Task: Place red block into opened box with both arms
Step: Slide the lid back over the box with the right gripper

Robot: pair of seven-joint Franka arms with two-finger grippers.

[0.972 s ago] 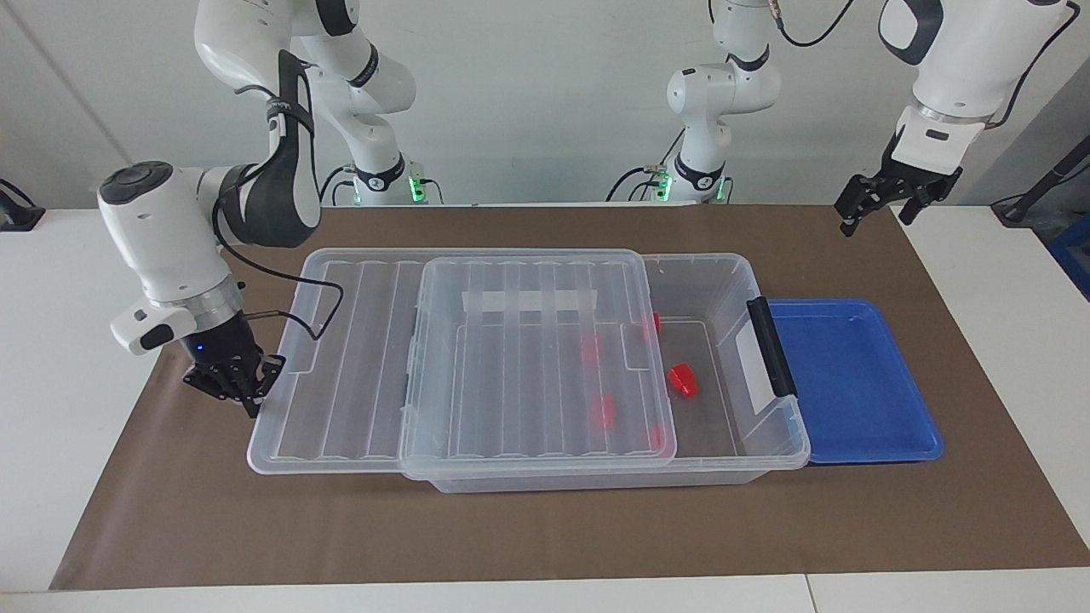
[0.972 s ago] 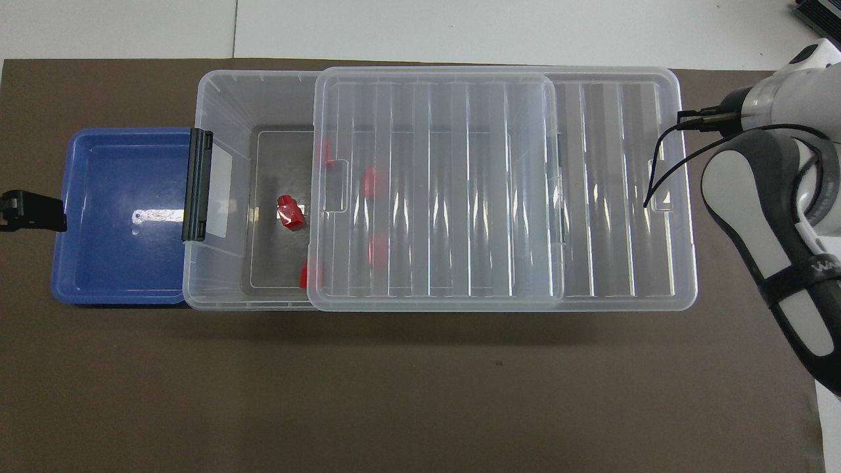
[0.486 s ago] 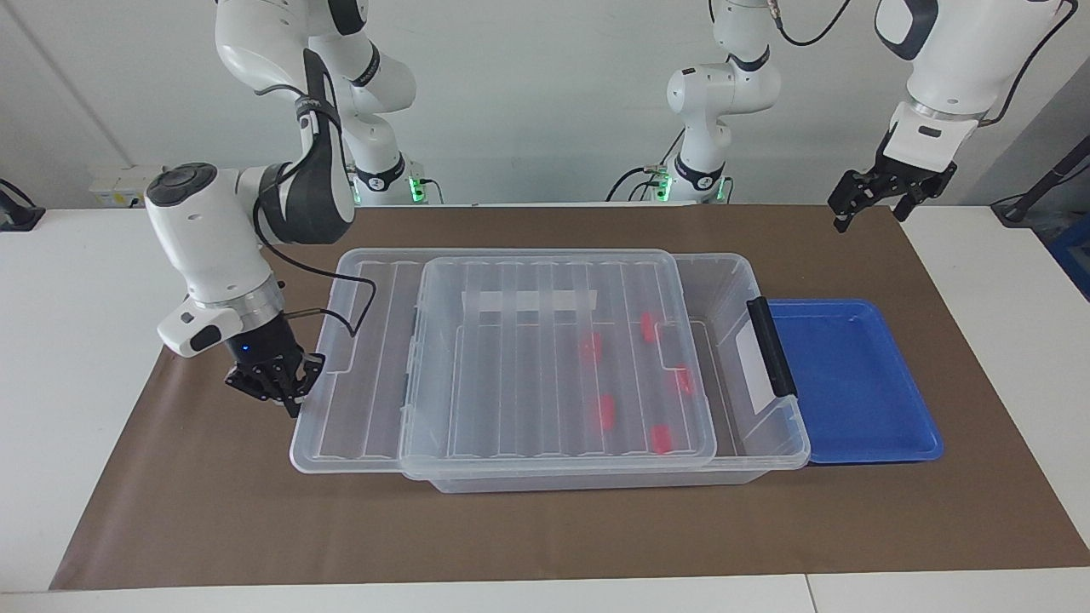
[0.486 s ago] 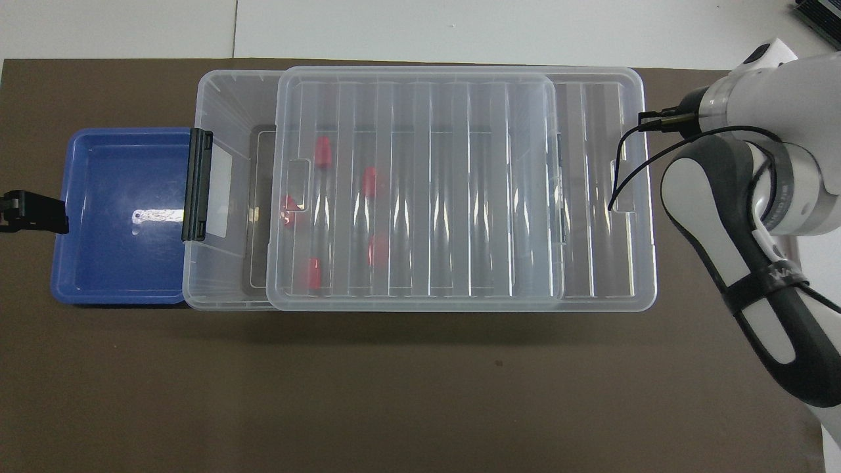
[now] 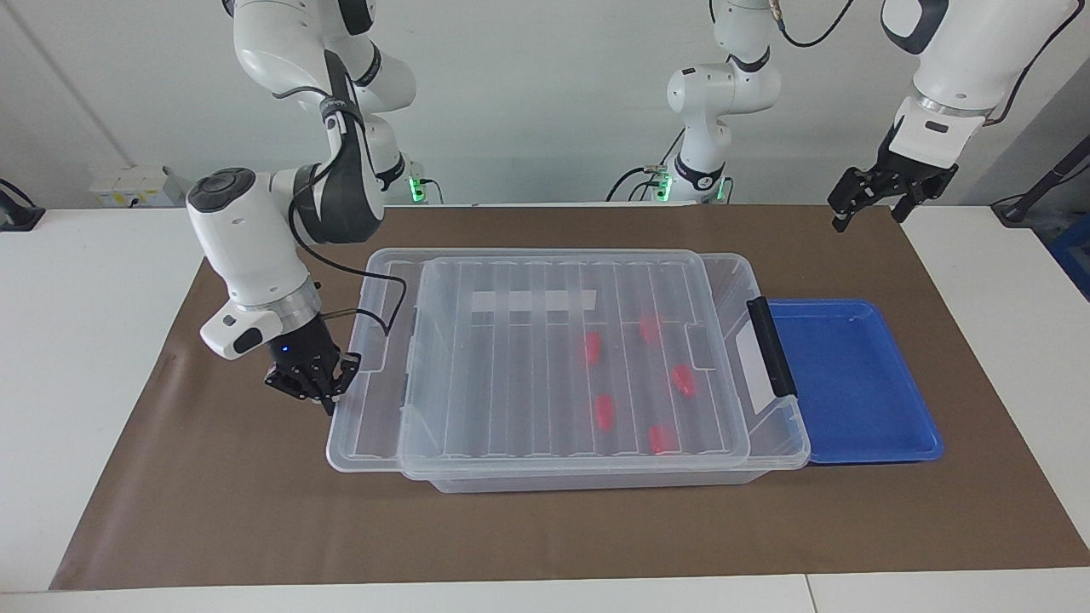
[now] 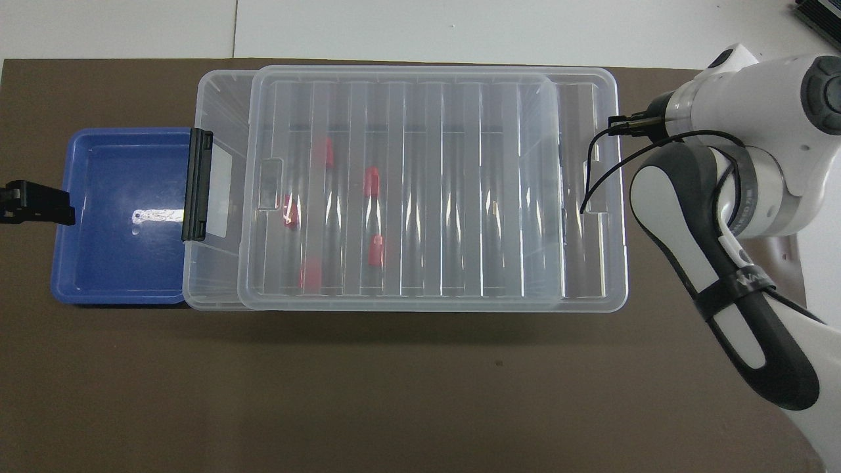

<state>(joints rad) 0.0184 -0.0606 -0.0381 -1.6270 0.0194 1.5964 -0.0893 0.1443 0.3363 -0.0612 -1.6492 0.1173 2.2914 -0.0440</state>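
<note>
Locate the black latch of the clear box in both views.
Facing view: the black latch on the large clear plastic storage box shows right of centre, against the blue plastic tray.
Overhead view: latch left of centre.
Shared landmark: the blue tray, touching the latch end.

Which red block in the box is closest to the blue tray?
The red block nearest the box's black latch end. It lies closest to the blue tray; the other four sit toward the right arm's end.
</note>
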